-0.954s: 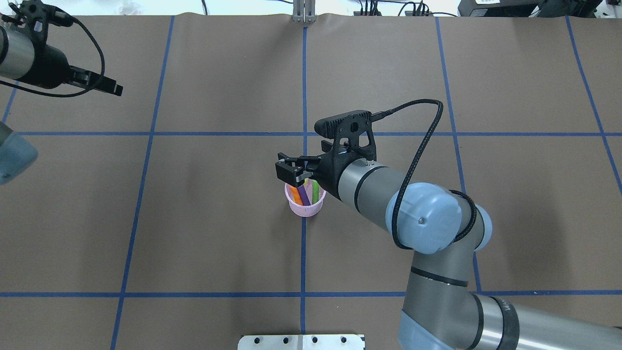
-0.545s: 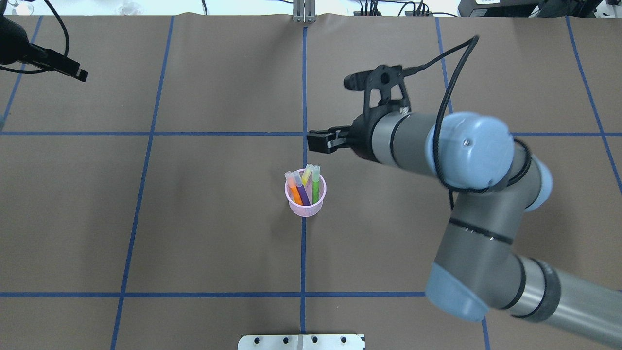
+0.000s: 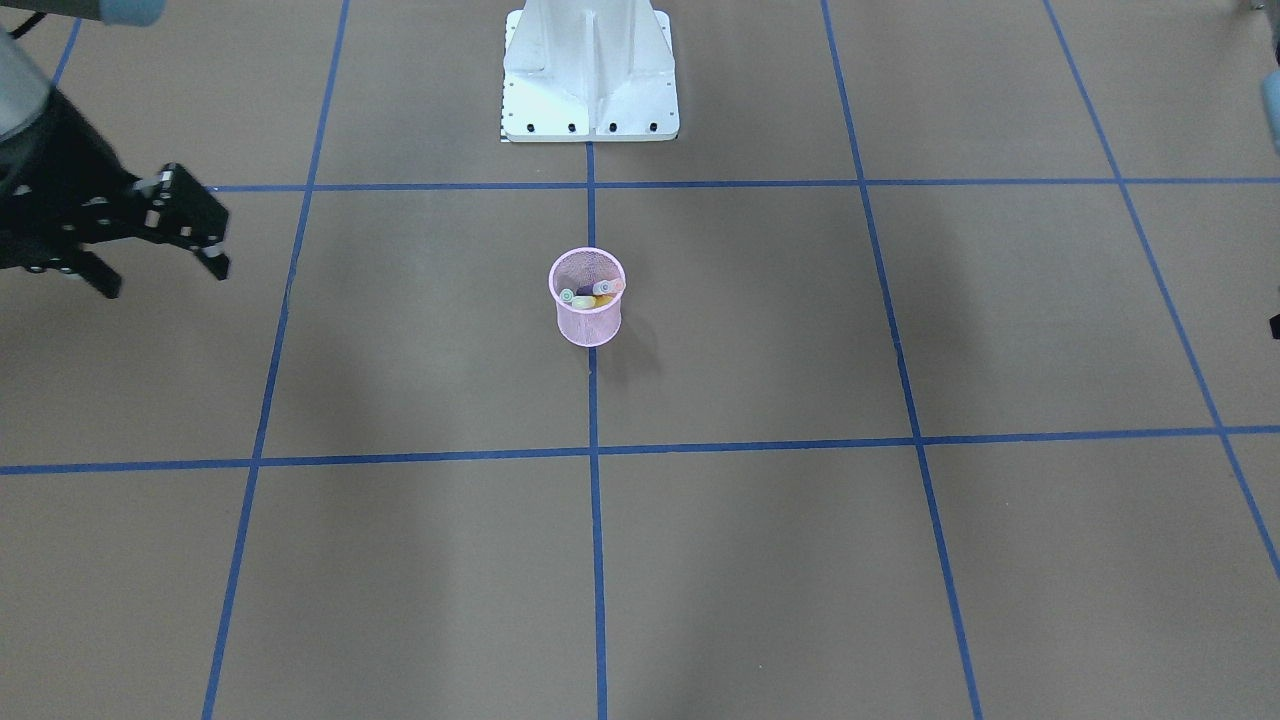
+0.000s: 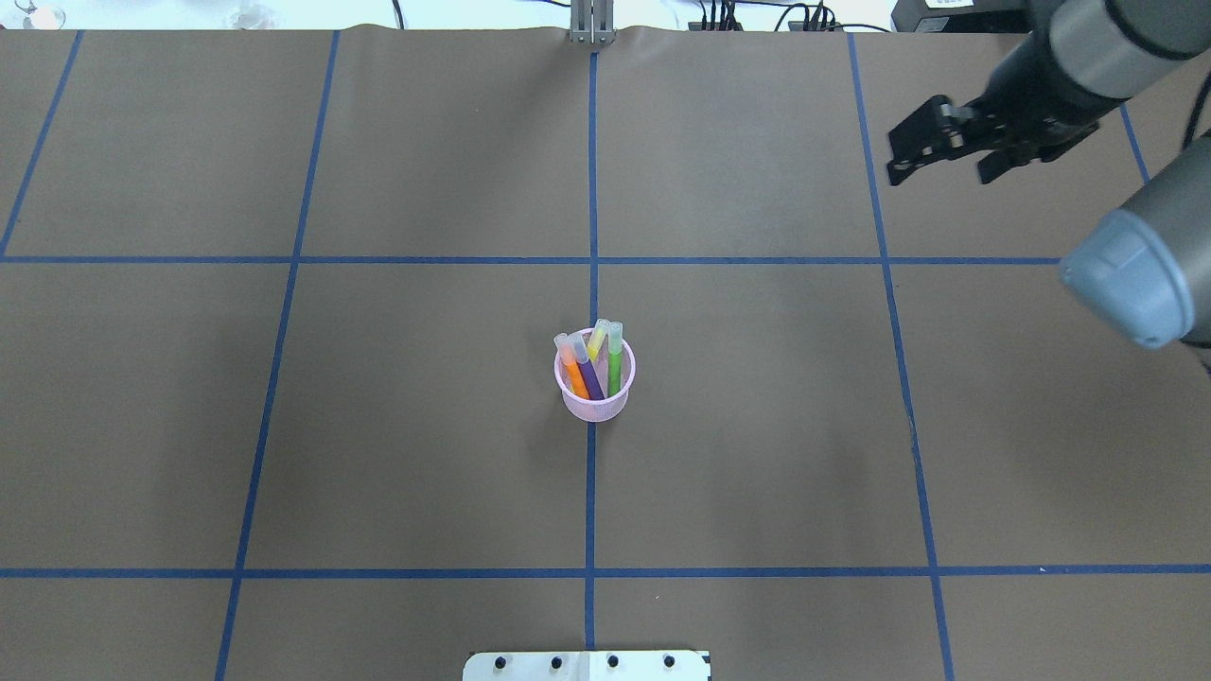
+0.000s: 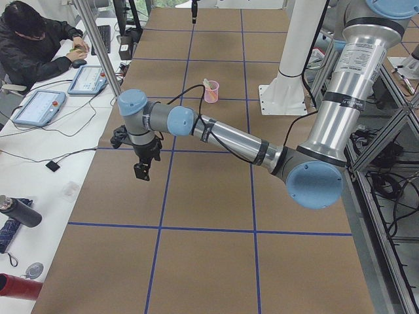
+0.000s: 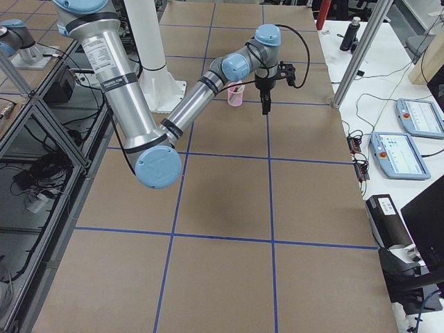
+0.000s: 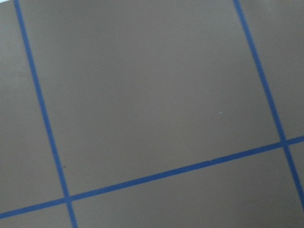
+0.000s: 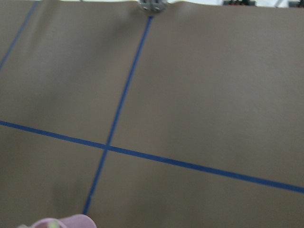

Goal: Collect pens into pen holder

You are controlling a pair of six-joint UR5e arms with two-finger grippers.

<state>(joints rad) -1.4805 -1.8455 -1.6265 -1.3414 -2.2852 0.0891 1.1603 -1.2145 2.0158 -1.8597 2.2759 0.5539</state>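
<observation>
The pink mesh pen holder (image 4: 594, 407) stands upright at the table's middle, on a blue tape line. Inside it lean the orange pen (image 4: 572, 364), the purple pen (image 4: 589, 376), the yellow pen (image 4: 598, 340) and the green pen (image 4: 615, 367), caps up. The front view shows the pen holder (image 3: 588, 322) from above. My right gripper (image 4: 937, 175) hangs open and empty far off at the back right, also seen as the right gripper (image 3: 165, 280). The left gripper (image 5: 141, 171) shows only in the left side view, far from the holder (image 5: 211, 93); it is open and empty.
Blue tape lines divide the brown table cover into squares. The white robot base plate (image 3: 590, 90) sits at the near edge. A person (image 5: 33, 46) sits at a side desk with tablets (image 5: 39, 106). The holder's pink rim (image 8: 66, 222) shows at the right wrist view's bottom.
My right gripper left the spot over the holder and swung away to the back right. The left arm drew out of the overhead view to the left. All pens stay in the holder.
</observation>
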